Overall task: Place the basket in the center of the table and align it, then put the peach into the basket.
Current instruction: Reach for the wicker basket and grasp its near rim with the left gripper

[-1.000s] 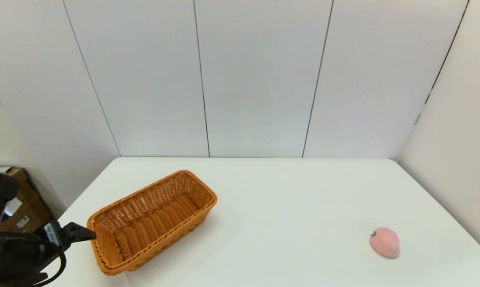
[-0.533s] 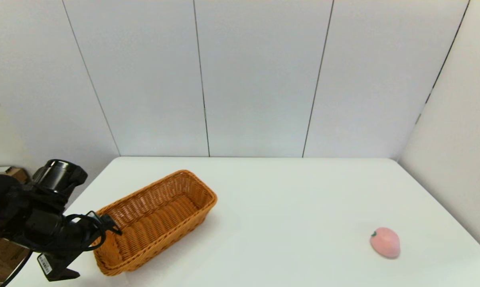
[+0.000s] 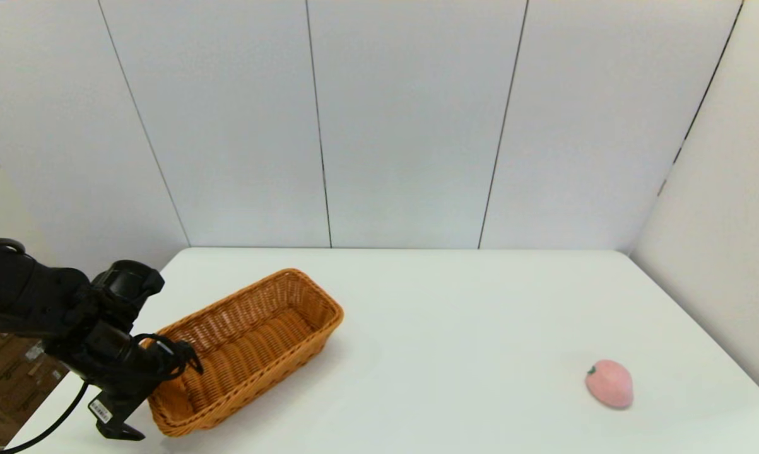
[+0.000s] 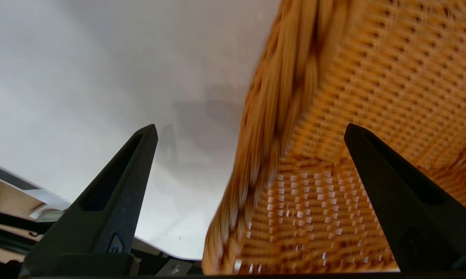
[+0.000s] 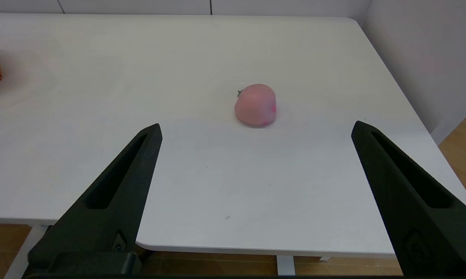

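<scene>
Jaws wide on both grippers – left gripper (image 4: 249,133) straddles one basket (image 3: 243,347) rim; one peach (image 3: 609,383).

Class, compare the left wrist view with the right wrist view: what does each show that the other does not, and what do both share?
Only the left wrist view shows the left claw open, straddling the braided rim at the wicker basket's near end, and the weave inside. Only the right wrist view shows the right claw open, hanging off the table's near edge, and the pink peach lying alone beyond it. Both show the white table and some of the basket.
</scene>
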You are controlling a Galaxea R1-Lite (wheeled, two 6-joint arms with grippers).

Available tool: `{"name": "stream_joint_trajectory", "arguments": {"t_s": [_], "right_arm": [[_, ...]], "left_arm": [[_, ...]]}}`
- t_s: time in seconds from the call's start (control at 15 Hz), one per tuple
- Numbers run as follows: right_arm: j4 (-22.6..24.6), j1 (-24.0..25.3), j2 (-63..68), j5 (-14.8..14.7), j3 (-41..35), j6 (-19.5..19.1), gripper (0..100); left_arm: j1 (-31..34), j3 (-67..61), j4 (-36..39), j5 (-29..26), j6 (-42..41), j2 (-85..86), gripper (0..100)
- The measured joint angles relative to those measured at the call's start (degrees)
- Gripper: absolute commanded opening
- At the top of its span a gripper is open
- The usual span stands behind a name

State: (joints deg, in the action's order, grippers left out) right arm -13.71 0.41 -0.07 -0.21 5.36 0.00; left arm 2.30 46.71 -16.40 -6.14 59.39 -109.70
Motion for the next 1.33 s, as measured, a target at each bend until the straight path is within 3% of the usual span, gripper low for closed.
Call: {"name": "stream_joint_trajectory", "arguments": {"t_s": [0.53,0.6,1.33], "right_arm": [[0.0,0.0,0.0,0.0,0.0,0.0,100],[0.0,0.0,0.0,0.0,0.0,0.0,100],[0.0,0.1,0.0,0.0,0.0,0.0,100]], "left_arm": [[0.3,1.3,-0.4,0.2,0.0,-2.4,100],[0.3,1.3,-0.4,0.2,0.0,-2.5,0],[0.2,0.9,-0.4,-0.2,-0.2,-1.6,0]]}}
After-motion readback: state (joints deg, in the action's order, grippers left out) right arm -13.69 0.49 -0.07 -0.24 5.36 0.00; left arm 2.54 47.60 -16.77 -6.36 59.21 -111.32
